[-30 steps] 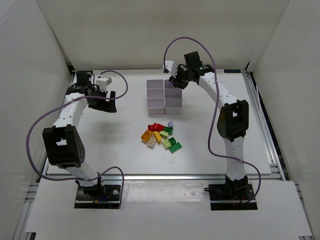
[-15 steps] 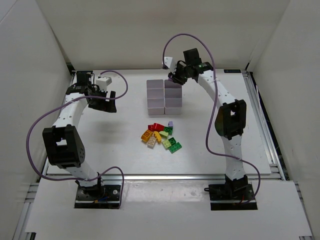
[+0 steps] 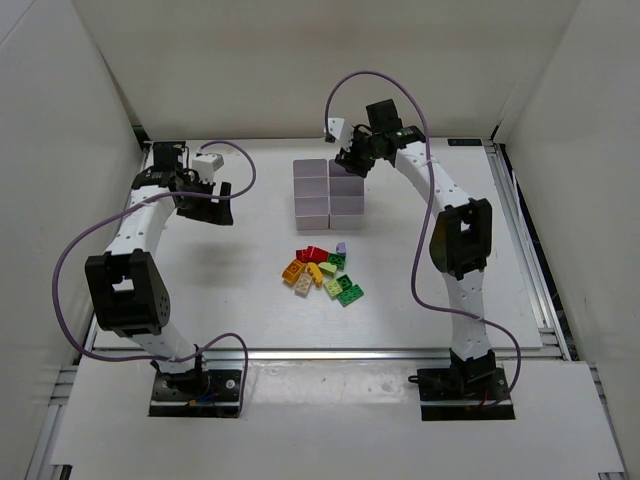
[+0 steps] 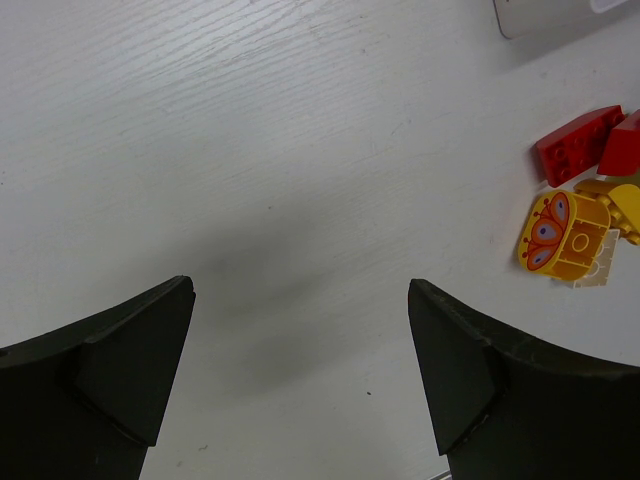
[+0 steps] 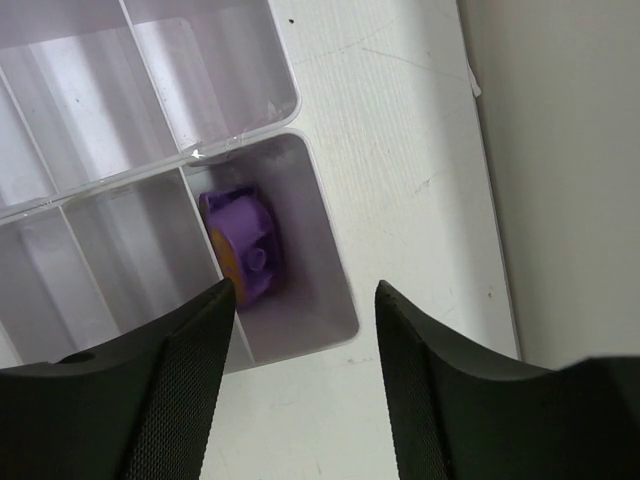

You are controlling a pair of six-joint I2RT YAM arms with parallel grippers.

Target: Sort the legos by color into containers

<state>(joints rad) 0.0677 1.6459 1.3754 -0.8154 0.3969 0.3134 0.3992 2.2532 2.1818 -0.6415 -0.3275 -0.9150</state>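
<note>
The legos (image 3: pixel 322 273) lie in a loose pile of red, orange, yellow, lime and green bricks at the table's middle. The containers (image 3: pixel 329 190) stand behind the pile as a block of joined translucent bins. A purple brick (image 5: pixel 240 245) lies in a corner bin (image 5: pixel 320 240) in the right wrist view. My right gripper (image 3: pixel 352 163) is open and empty above the block's far right corner; its fingers (image 5: pixel 180 380) frame that bin. My left gripper (image 3: pixel 222 203) is open and empty over bare table at the left. In its view red bricks (image 4: pixel 580 145) and an orange printed brick (image 4: pixel 560 235) lie at the right.
White walls enclose the table on three sides. A metal rail (image 3: pixel 520 230) runs along the right edge. Purple cables loop from both arms. Bare table surface (image 4: pixel 300 180) lies under the left gripper.
The right gripper has shifted a little above the bins. The left arm has not moved.
</note>
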